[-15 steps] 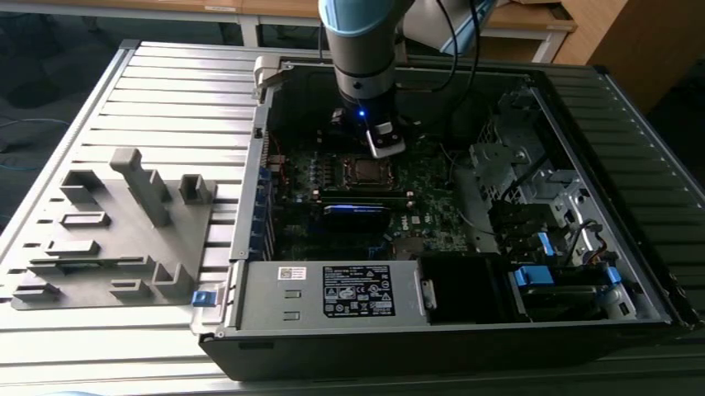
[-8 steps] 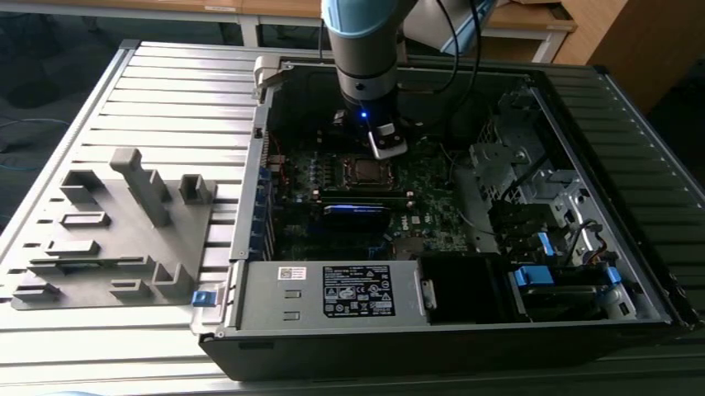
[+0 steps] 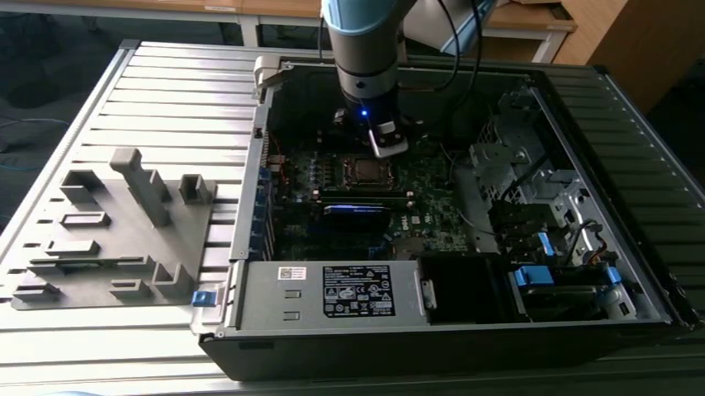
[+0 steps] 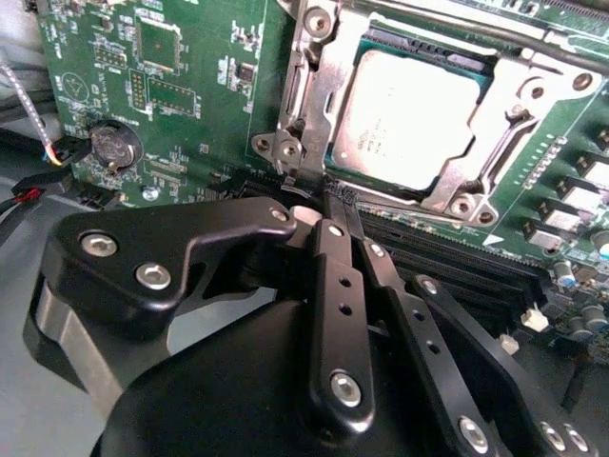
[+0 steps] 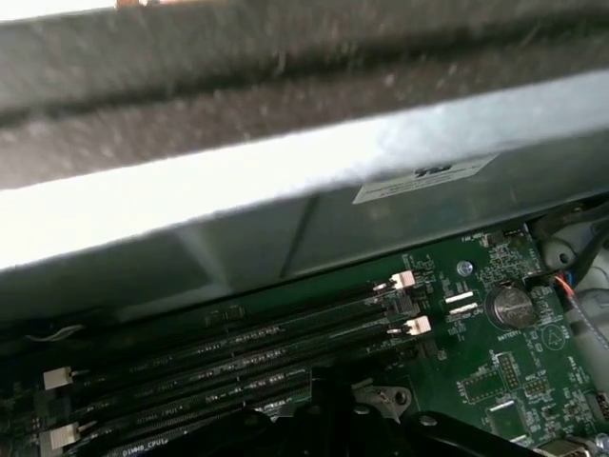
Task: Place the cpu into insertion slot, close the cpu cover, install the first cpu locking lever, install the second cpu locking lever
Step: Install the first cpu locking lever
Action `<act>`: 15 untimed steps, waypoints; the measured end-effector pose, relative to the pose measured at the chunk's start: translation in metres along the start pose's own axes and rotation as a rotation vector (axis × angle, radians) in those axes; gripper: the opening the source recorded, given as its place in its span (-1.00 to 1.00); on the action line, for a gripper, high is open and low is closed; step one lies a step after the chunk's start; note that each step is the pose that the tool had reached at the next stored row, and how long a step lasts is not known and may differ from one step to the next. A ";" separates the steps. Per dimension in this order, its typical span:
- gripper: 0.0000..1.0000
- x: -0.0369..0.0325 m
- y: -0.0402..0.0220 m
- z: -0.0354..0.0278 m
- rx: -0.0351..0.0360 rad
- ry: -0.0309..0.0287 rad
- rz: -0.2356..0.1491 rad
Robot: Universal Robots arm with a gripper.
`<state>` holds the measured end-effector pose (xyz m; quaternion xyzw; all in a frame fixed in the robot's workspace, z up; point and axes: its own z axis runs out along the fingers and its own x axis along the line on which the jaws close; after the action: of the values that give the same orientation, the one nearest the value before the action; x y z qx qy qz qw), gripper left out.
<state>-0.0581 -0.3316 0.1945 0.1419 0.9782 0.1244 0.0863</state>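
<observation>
1. Dull silver metal top of cpu point(image 4: 409, 114), seated flat in socket at mid-board. In exterior view point(image 3: 361, 171) it lies deep inside the case.
2. Handling, by judgement: light, stiff, thin. Top smooth & slippery, underside prob fragile. Best held by opposite edges only, kept level, no pressing on top.
3. Cover point(image 4: 319, 95): thin shiny steel frame, lying down around cpu, cpu top showing through its opening. Prob springy & sharp-edged. Better pushed at free edge than near hinge.
4. Thin metal rod point(image 4: 476, 21) along far side of cover, prob a lever. Likely stiff wire w/ spring load, apt to snap back if it slips. Latched or not: can't tell.
5. Gripper point(image 4: 339, 198): black fingers pressed together, tips at socket corner, just beside cover. Whether anything is nipped between tips: can't tell. In exterior view point(image 3: 388, 148) low over board, just beside socket.
6. Around socket: green board point(image 4: 190, 86), coin cell point(image 4: 114, 145), RAM slots point(image 5: 238, 347). Close quarters, so some risk of knocking parts.
7. Further out: dark case point(image 3: 441, 330) lying open on slatted table point(image 3: 165, 82). Grey fixture point(image 3: 121, 239) at exterior view's left, well apart.
</observation>
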 end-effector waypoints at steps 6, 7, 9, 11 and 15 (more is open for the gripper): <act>-0.79 -0.0005 0.0012 -0.0043 -0.0024 0.0006 0.001; -0.79 -0.0005 0.0012 -0.0043 -0.0027 0.0007 0.001; -0.79 -0.0004 0.0013 -0.0043 -0.0028 0.0008 0.000; -0.79 -0.0003 0.0016 -0.0042 -0.0027 0.0008 0.001; -0.79 0.0001 0.0025 -0.0041 -0.0027 0.0007 0.001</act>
<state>-0.0584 -0.3302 0.1990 0.1422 0.9780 0.1258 0.0861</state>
